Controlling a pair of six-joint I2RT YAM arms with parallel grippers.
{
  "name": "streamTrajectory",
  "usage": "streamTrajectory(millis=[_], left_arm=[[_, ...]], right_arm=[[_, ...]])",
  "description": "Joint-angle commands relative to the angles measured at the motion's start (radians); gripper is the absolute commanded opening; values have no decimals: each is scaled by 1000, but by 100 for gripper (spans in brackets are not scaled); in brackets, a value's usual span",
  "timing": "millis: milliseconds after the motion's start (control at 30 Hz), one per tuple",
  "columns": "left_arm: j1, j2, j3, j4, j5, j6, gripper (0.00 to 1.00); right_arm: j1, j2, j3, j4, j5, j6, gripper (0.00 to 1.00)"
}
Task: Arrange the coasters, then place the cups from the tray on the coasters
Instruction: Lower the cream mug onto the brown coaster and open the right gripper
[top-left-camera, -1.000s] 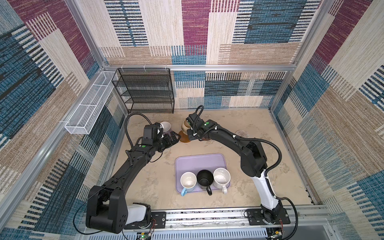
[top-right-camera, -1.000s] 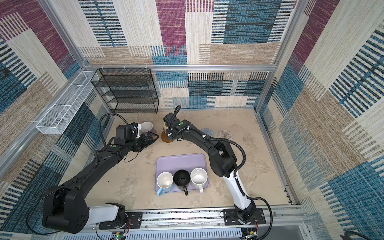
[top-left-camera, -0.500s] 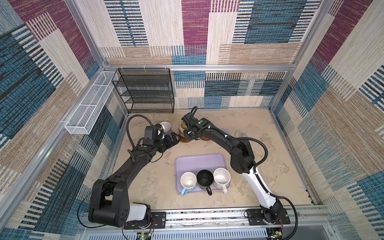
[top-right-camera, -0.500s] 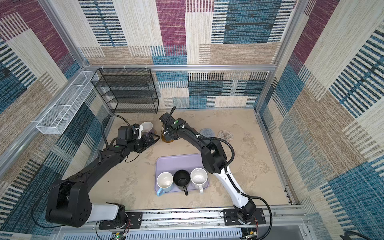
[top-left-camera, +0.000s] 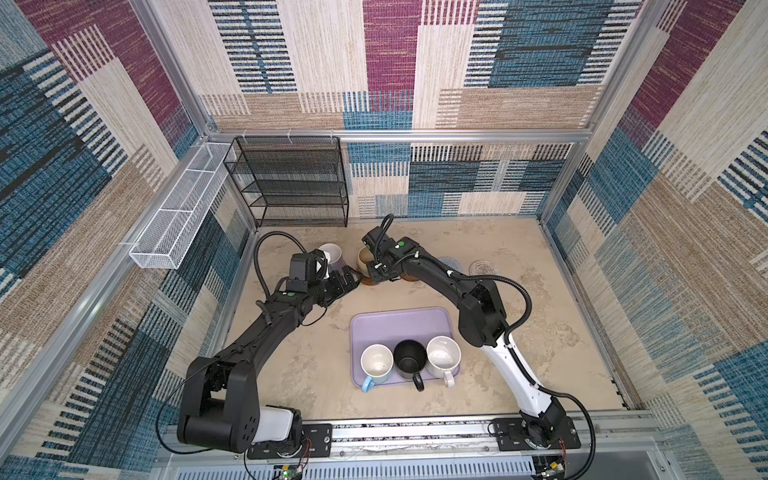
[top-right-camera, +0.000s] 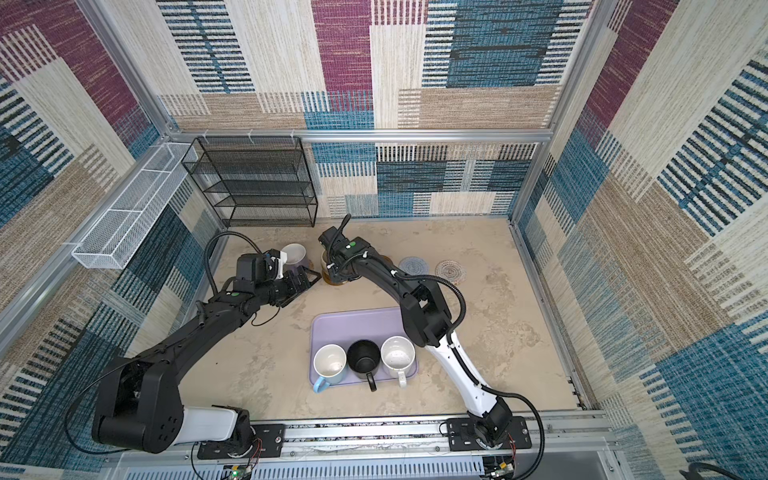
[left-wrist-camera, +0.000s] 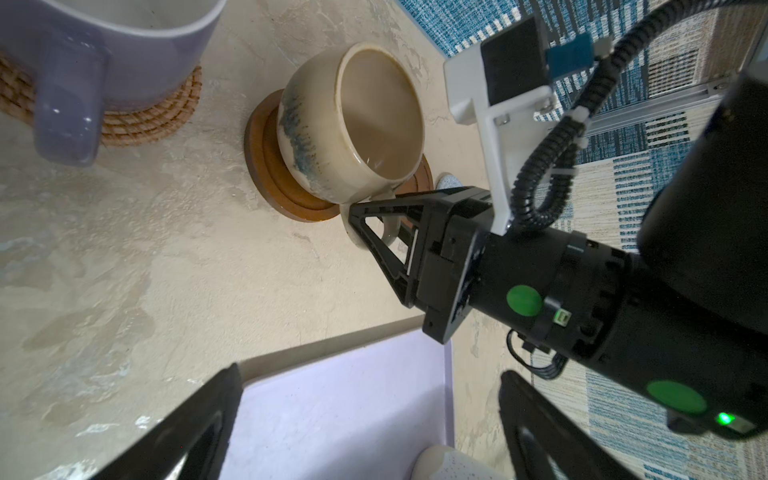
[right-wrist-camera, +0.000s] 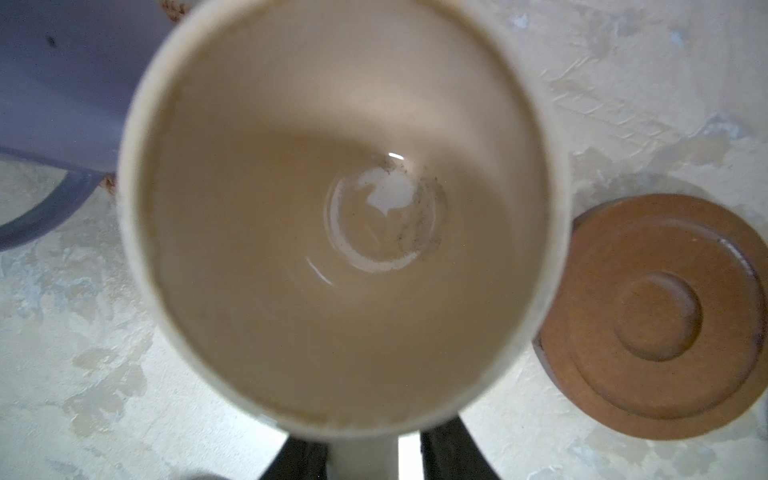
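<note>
Straddling the handle of the beige mug, the right gripper has its jaws slightly parted, with a sliver of light beside the handle. The mug stands on a dark wood coaster, so the gripper probably bears no load. The left gripper hangs spread wide and empty near the tray, which carries three mugs.

Obstruction: the lavender mug on the rattan coaster stands close alongside, so withdraw along the handle line. The second wood coaster, grey-blue coaster and whitish coaster lie bare.
</note>
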Motion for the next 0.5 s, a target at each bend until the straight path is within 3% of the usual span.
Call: streamTrajectory(millis=[0, 467], left_arm=[[0, -3, -5, 37, 19, -18, 99], [0, -30, -35, 50, 35, -26, 98]], right_arm=[[3, -14, 2, 21, -13, 17, 40], [35, -67, -90, 77, -100, 35, 40]])
